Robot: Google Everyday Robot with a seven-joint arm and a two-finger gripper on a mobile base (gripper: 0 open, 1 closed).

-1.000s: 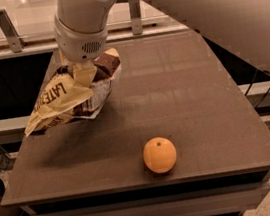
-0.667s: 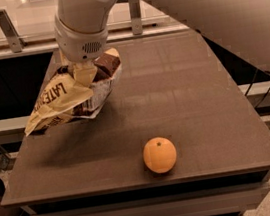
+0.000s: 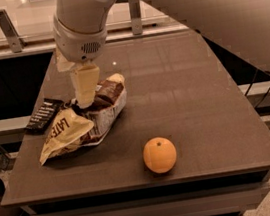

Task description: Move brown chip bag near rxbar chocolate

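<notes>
Camera view: the one view, looking down at the tabletop (image 3: 189,97) from its front edge.
My claw: my claw (image 3: 87,103) hangs under the round white wrist at the upper left and points down at a slant over the left half of the tabletop.
Claw state: wide open, above the brown chip bag (image 3: 78,131). From this side I see one pale yellow finger (image 3: 84,82), its tip in the air above the bag.
My arm: my arm (image 3: 186,11) is thick and white. It crosses the top of the view from the right edge to the wrist.
Brown chip bag: crumpled and lying long-ways on the left part of the tabletop. Its pale yellow end with lettering points to the front left, and its dark brown end with the white panel points back and right. The front-left end is down on the surface with a shadow under it.
Rxbar chocolate: the rxbar chocolate (image 3: 43,115) lies flat at the tabletop's left edge, a small black wrapper with white lettering. It is just beside the bag's yellow end, on its far left side. I cannot tell whether the two touch.
Orange: an orange (image 3: 160,155) sits alone near the front edge, to the right of the bag and well apart from it.
Behind: a pale counter (image 3: 30,14) runs along the back, with two upright metal posts on it.
</notes>
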